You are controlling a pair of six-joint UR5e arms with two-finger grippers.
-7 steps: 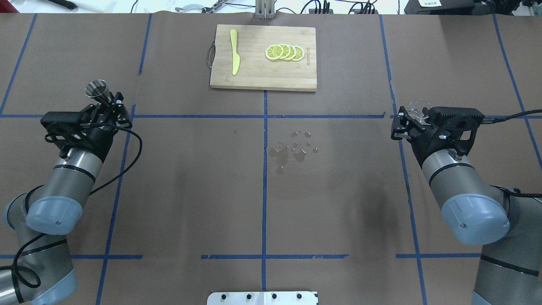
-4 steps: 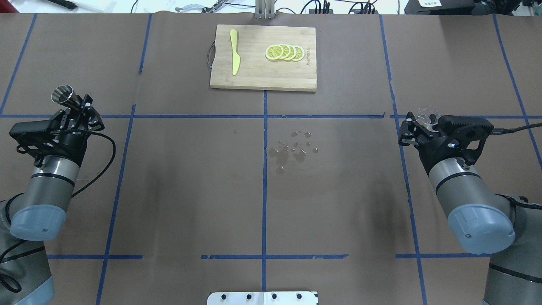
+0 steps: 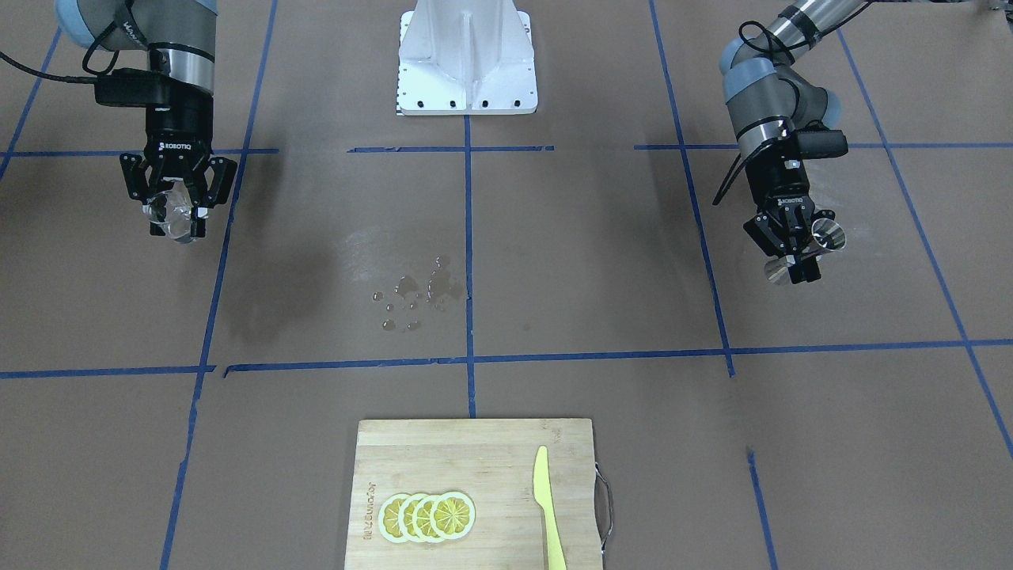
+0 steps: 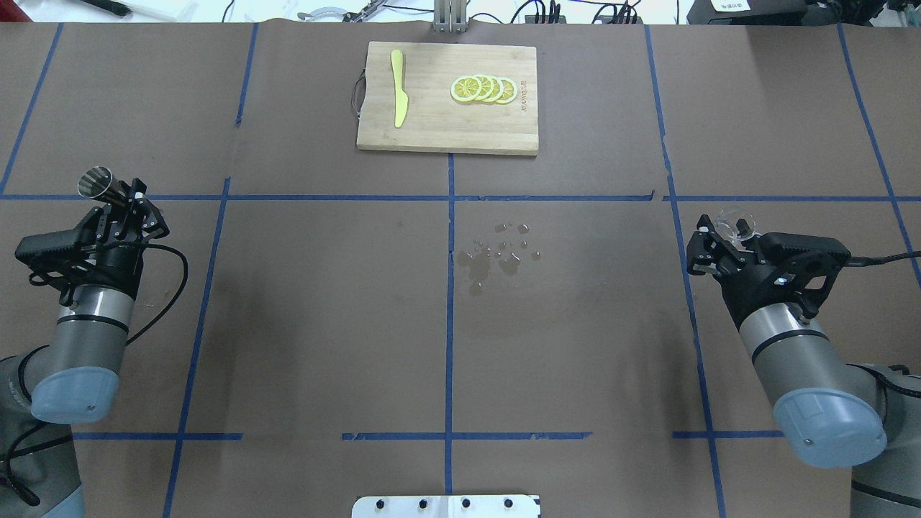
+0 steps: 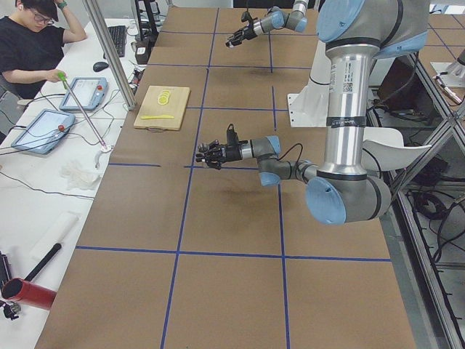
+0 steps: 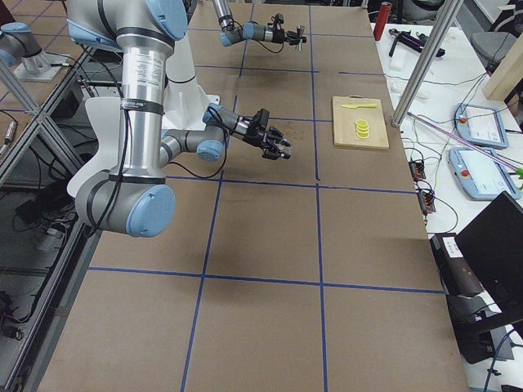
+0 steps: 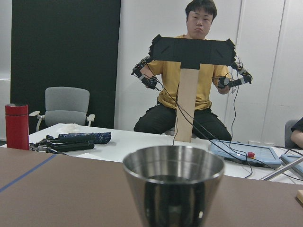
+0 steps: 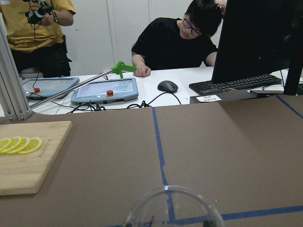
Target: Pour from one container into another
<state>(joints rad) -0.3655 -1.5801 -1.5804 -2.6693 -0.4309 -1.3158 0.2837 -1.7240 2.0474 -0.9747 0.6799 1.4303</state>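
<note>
Both arms drawn outward since earlier. Left gripper (image 4: pixel 124 198) clamps jigger (image 4: pixel 99 181); right gripper (image 4: pixel 723 234) clamps glass cup (image 4: pixel 735 221). Droplets (image 4: pixel 496 255) on table (image 4: pixel 575 360); cutting board (image 4: pixel 446 126) at 12 o'clock.

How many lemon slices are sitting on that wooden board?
4. The lemon slices lie in one overlapping row on the cutting board, toward its end away from the yellow knife. Only the end slice shows whole; another hidden underneath cannot be ruled out.
</note>
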